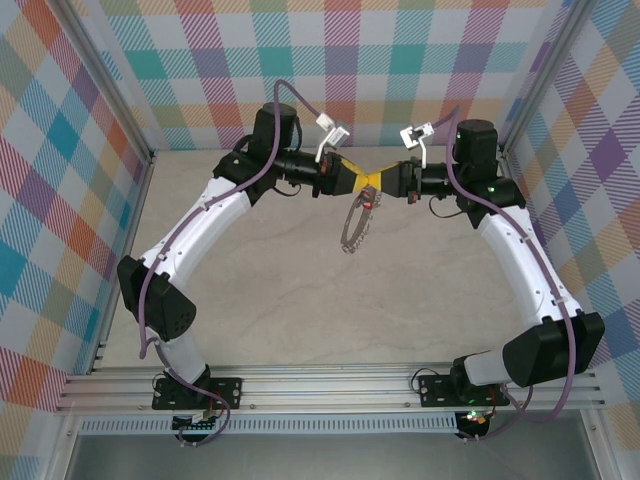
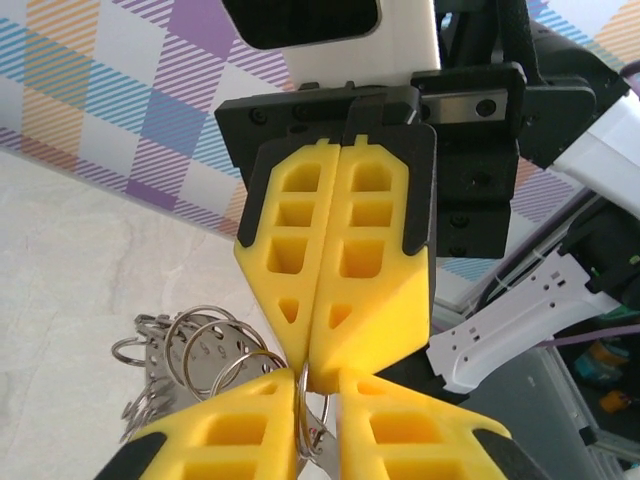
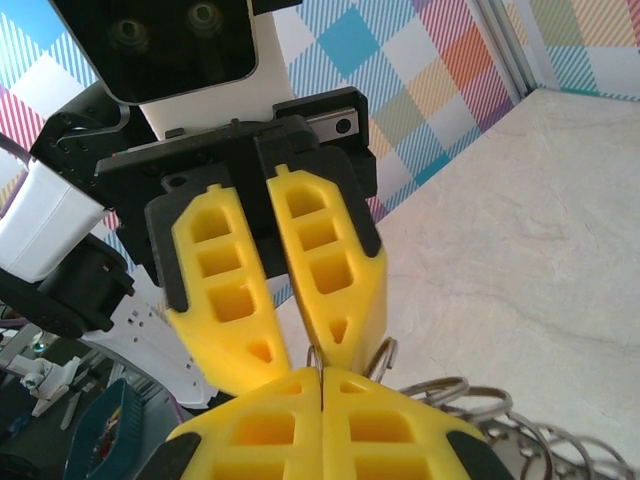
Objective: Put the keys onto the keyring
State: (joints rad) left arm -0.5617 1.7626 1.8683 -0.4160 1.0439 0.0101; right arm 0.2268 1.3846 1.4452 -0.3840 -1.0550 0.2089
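High above the table my two grippers meet tip to tip. My right gripper [image 1: 382, 182] [image 3: 322, 372] is shut on one small silver loop of the keyring [image 1: 354, 230] [image 2: 175, 350] [image 3: 480, 405]. The rest of the keyring dangles below with its many loops. My left gripper [image 1: 356, 180] [image 2: 315, 378] has its jaws nearly together. In the narrow gap sit that small loop and the silver metal of the keys [image 2: 325, 452]. The red tag of the keys [image 1: 368, 203] hangs just under the fingertips.
The pale stone-look table [image 1: 300, 300] lies well below both grippers. Checked cloth walls [image 1: 400, 70] stand at the back and sides. An aluminium rail [image 1: 330, 385] with both arm bases runs along the near edge.
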